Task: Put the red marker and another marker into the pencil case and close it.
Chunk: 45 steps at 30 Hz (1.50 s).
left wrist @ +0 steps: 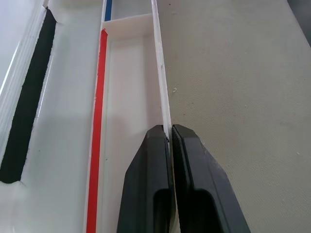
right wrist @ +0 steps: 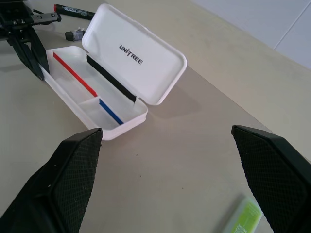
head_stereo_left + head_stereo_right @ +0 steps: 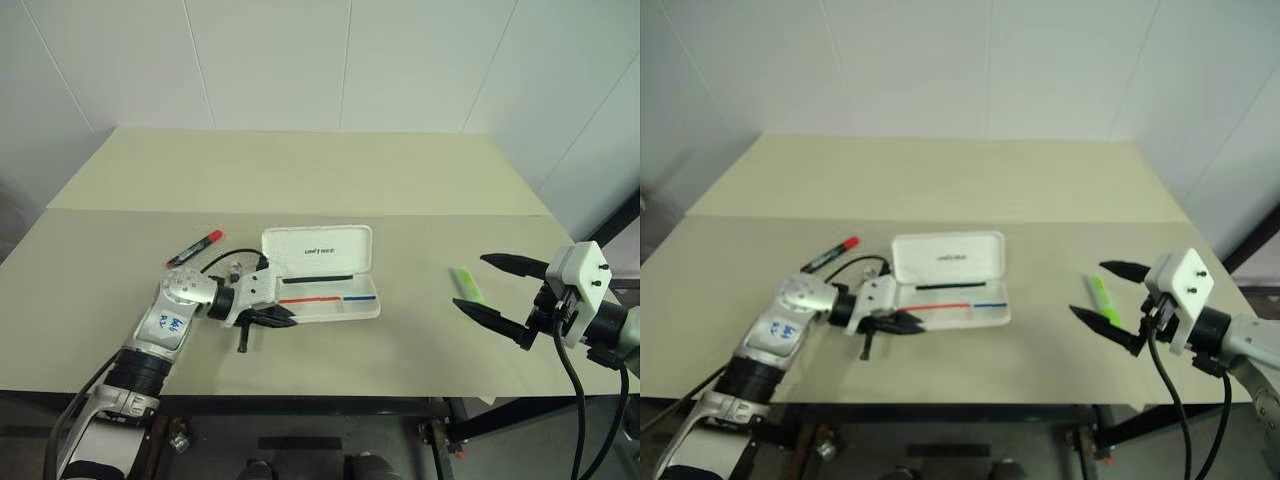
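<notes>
The pencil case [image 3: 316, 248] lies open in the middle of the table, its white lid standing up at the back and red and blue stripes in the tray. My left gripper [image 1: 170, 133] is at the tray's left front corner, shut on the thin front wall [image 1: 160, 87]. The red marker [image 3: 195, 248] lies on the table behind my left wrist, left of the case. Right of the case lies the lime-green marker [image 3: 466, 285]. My right gripper [image 3: 470, 281] hovers above and around it, wide open with nothing held, pointing toward the case [image 2: 136, 58].
The beige table [image 3: 300, 180] runs far back behind the case. Its front edge [image 3: 330, 393] passes just below my right arm. White walls stand behind and to the right. A black cable loops from my left wrist [image 3: 225, 258] close to the case's lid.
</notes>
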{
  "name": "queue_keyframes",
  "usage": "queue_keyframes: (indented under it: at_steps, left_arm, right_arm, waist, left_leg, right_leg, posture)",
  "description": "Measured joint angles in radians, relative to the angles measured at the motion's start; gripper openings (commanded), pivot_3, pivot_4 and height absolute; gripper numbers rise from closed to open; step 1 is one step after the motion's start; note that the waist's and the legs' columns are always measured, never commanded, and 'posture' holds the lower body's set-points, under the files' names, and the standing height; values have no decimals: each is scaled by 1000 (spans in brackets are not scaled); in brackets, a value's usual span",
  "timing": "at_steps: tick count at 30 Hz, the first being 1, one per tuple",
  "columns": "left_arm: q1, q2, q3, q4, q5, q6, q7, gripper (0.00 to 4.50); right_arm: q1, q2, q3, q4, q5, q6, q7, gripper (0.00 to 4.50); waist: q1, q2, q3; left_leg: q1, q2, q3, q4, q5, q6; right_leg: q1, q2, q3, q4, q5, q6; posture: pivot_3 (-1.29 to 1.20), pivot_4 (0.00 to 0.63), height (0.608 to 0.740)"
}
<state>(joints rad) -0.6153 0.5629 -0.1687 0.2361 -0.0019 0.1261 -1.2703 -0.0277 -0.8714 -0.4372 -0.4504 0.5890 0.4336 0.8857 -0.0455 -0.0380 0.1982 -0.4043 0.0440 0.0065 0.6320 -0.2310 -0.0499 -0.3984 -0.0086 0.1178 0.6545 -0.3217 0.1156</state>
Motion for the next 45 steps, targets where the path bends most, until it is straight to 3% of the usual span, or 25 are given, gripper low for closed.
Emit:
queue_keyframes:
  at_steps: [10, 12, 18, 26, 35, 45]
  left_arm:
    - [82, 46, -8, -150, -88, 48, -38, 4044]
    - [94, 54, -8, -186, -110, 73, -41, 4465]
    - [112, 75, 43, -304, -226, 178, -28, 4465]
    - [25, 83, 253, -330, -353, 288, 162, 4465]
    - [-19, 149, 325, -25, -276, 262, 355, 4465]
    - [-154, 194, 310, 369, -181, 126, 395, 4465]
  right_arm:
    - [-13, 0, 24, 9, -1, -3, 5, 4500]
    - [-24, 1, 39, 17, -1, -5, 8, 4500]
    - [-55, 1, 55, 42, -9, -23, 27, 4500]
    - [-119, 1, 103, 106, -15, -43, 65, 4500]
    - [-207, 48, 145, 112, 62, -39, 125, 4500]
    - [-273, 49, 194, 83, 57, -21, 115, 4500]
  waist:
    - [-8, 0, 0]
    - [-8, 0, 0]
    - [-9, 0, 0]
    - [-10, 0, 0]
    - [-10, 0, 0]
    - [-4, 0, 0]
  left_leg:
    - [0, 1, 0, -1, 0, 0]
    - [0, 1, 0, -1, 0, 1]
    - [0, 1, 0, -1, 0, 1]
    - [1, 1, 0, -1, 0, 1]
    - [1, 1, 0, -2, 0, 0]
    - [-1, 1, 0, -3, -1, 0]
  right_leg:
    - [0, 0, 0, -1, 0, -1]
    - [0, 0, 0, -1, 0, -1]
    - [0, 0, 0, -1, -1, -1]
    - [0, 0, 0, -1, -1, -1]
    - [0, 0, -1, -1, 0, -1]
    - [-1, -1, -3, -2, -1, -1]
  posture:
    - [0, 150, 740]
    - [0, 150, 740]
    - [0, 150, 740]
    - [0, 150, 740]
    - [0, 150, 740]
    - [0, 150, 740]
